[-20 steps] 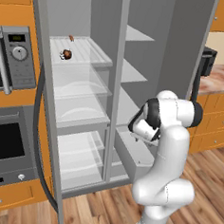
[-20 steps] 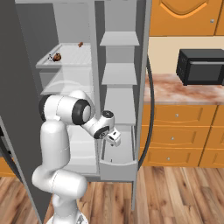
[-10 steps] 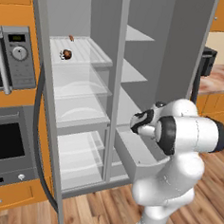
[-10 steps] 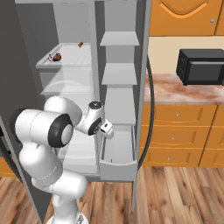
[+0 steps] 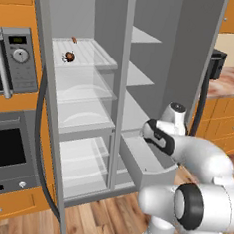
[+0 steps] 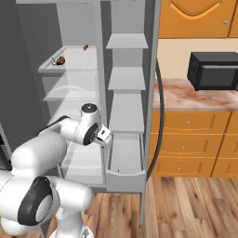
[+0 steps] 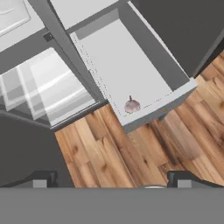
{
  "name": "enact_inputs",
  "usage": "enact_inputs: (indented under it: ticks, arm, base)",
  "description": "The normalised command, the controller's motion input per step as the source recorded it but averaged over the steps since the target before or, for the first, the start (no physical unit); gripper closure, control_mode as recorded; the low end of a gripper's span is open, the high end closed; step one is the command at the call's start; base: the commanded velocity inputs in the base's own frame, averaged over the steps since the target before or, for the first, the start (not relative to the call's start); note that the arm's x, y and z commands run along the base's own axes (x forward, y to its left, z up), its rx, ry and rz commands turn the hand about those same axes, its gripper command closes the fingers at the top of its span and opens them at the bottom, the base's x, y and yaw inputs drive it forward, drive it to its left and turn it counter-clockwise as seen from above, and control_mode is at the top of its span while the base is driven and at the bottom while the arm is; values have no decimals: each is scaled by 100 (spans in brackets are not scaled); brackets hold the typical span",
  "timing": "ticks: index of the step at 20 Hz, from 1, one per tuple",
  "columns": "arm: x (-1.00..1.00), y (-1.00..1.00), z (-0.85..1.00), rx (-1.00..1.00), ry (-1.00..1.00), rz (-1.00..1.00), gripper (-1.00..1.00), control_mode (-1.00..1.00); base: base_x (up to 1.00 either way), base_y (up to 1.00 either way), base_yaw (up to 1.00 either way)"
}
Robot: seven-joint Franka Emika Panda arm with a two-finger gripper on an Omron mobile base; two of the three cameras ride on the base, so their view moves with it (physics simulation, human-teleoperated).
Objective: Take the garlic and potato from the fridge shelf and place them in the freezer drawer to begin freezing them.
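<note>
The potato [image 5: 70, 56] sits on the fridge shelf [image 5: 101, 57], up and left of the end effector [image 6: 104, 136]; the garlic [image 7: 131, 105] lies in the freezer drawer [image 7: 175, 93]; the end effector is spread wide, empty, beside that drawer.

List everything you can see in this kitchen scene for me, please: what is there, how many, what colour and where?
garlic: one, pale pinkish-white, in the freezer drawer near its front wall
freezer drawer: one, grey, pulled open low in the fridge
potato: one, brown, on the fridge shelf
fridge shelf: one, white, top left
orange-red piece: one, tiny, at the shelf's back
clear bins: several, below the shelf
black microwave: one, on the counter
wall oven: one, left of the fridge
end effector: one, dark tips, open, holding nothing, above the drawer
</note>
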Motion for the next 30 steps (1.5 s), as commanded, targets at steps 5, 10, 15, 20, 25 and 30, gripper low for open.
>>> enact_inputs:
  ticks: [5, 10, 15, 20, 25, 30]
  arm:
    - [-100, 6, 23, -4, -8, 0, -100, -100]
    - [-100, 8, 2, -2, -6, 0, -100, -100]
    - [-81, 13, -2, 0, -3, 0, -100, -100]
    - [-10, 11, -9, 0, 6, 0, -100, -100]
    - [-4, 2, 0, 0, 0, 1, -100, 100]
    - [0, 0, 0, 0, 0, 0, -100, 100]
  base:
    - [0, 0, 0]
    - [0, 0, 0]
    - [0, 0, 0]
    - [0, 0, 0]
    - [3, 23, 16]
    - [19, 31, 24]
